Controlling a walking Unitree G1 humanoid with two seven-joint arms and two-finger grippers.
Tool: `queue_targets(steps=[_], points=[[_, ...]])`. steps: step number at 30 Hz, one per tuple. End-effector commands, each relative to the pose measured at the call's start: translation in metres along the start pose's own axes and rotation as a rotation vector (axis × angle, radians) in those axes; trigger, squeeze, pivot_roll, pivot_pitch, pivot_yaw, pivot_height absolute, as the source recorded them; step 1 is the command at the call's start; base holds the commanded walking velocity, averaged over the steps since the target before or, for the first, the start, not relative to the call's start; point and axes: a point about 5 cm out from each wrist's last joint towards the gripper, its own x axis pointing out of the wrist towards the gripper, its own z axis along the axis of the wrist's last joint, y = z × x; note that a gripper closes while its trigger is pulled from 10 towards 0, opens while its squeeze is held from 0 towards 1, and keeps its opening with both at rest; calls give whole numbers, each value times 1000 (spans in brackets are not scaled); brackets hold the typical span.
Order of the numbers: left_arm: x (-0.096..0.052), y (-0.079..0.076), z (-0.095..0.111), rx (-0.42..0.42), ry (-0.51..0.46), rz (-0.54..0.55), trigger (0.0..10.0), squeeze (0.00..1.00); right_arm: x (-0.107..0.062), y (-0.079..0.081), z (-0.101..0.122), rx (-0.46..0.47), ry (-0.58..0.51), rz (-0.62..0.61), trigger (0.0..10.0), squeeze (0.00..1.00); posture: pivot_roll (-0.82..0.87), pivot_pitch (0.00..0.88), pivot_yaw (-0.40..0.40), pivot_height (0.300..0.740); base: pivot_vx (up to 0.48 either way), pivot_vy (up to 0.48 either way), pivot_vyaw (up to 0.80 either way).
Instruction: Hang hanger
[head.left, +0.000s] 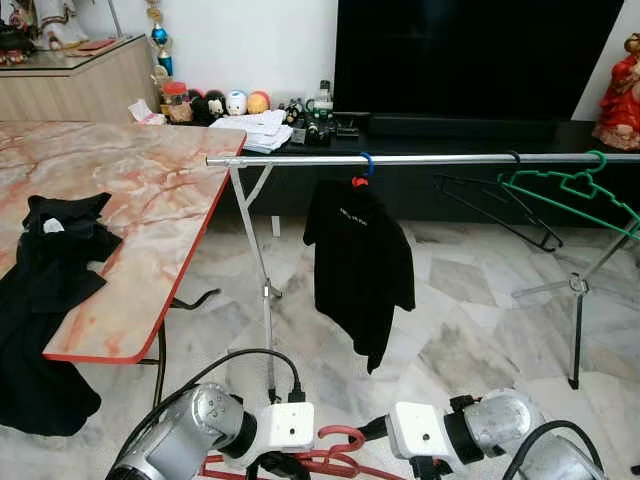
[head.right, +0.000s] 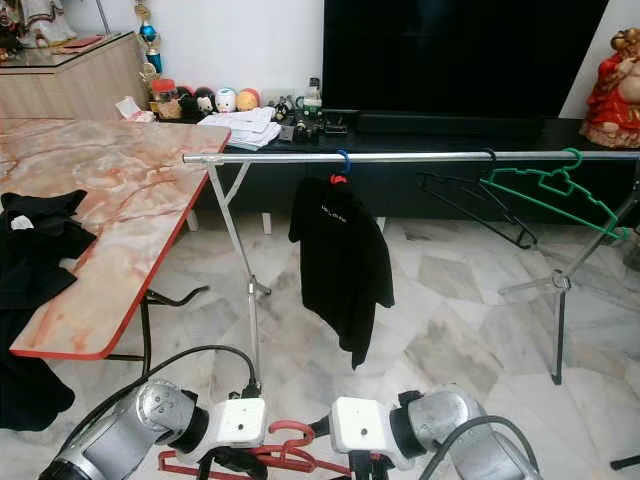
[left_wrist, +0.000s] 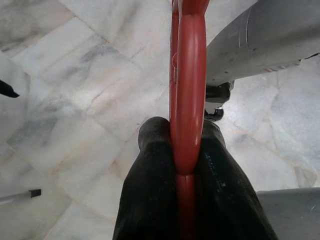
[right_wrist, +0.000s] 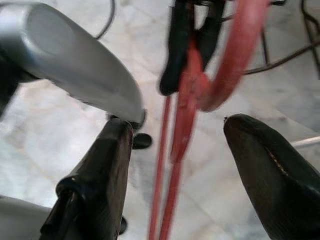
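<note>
A red hanger (head.left: 335, 447) is held low in front of me, above the marble floor. My left gripper (left_wrist: 186, 145) is shut on it, one black finger (left_wrist: 150, 190) on each side of the red bar. My right gripper (right_wrist: 175, 121) is open beside it; the red hanger (right_wrist: 186, 115) lies in line with the gap and its fingers (right_wrist: 100, 175) stand clear of it. Ahead, a metal clothes rail (head.left: 440, 158) runs across at chest height. On it hang a black shirt (head.left: 358, 265), a black hanger (head.left: 495, 205) and a green hanger (head.left: 570, 190).
A marble-topped table (head.left: 140, 190) with black clothes (head.left: 55, 250) draped over its edge stands to the left, close to the rail's left leg (head.left: 262, 280). A dark TV console (head.left: 450, 130) runs behind the rail. A black cable (head.left: 230, 360) loops over the floor near my arms.
</note>
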Motion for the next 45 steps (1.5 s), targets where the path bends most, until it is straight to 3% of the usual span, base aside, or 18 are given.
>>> queue_targets(steps=[1,7,14,15,17,22,23,24,26,27,28,29,45], points=[[-3,3,14,32,-28,-12,10000,0,4,-2,1,-35,13,4,10000,0,42,0,0,740,0,0,0],[-3,1,27,30,-67,-37,10000,0,10,1,4,-35,-19,34,10000,0,42,0,4,740,0,0,0],[-3,1,36,29,-95,-38,10000,0,12,4,-8,-50,61,54,10000,0,42,0,3,740,0,0,0],[-3,0,36,27,-96,-39,10000,0,12,4,-10,-55,80,60,5686,0,42,0,3,740,0,0,0],[-3,0,37,25,-96,-39,10000,0,12,5,-13,-52,100,54,0,0,45,0,4,740,0,0,0],[-3,2,39,24,-100,-33,10000,0,14,4,-15,-45,111,40,0,0,42,0,4,740,0,0,0],[-3,2,39,25,-101,-31,10000,0,15,4,-15,-39,110,38,1725,0,42,0,4,740,0,0,0],[-3,3,40,27,-101,-26,10000,0,15,5,-16,-36,115,41,4078,0,41,0,4,740,0,0,0],[-3,4,40,28,-104,-22,10000,0,16,5,-17,-32,121,46,4392,0,41,0,3,740,0,0,0],[-3,4,42,28,-109,-17,10000,0,16,6,-19,-26,126,49,9137,0,49,0,0,740,0,0,0],[-2,5,43,27,-113,-14,10000,0,17,6,-20,-22,129,52,9137,0,49,0,0,740,0,0,0],[-3,5,44,26,-120,-13,10000,0,17,7,-20,-10,125,52,10000,0,46,0,3,740,0,0,0],[-3,9,51,28,-151,34,10000,0,24,10,-32,56,202,53,10000,0,50,0,0,740,0,0,0]])
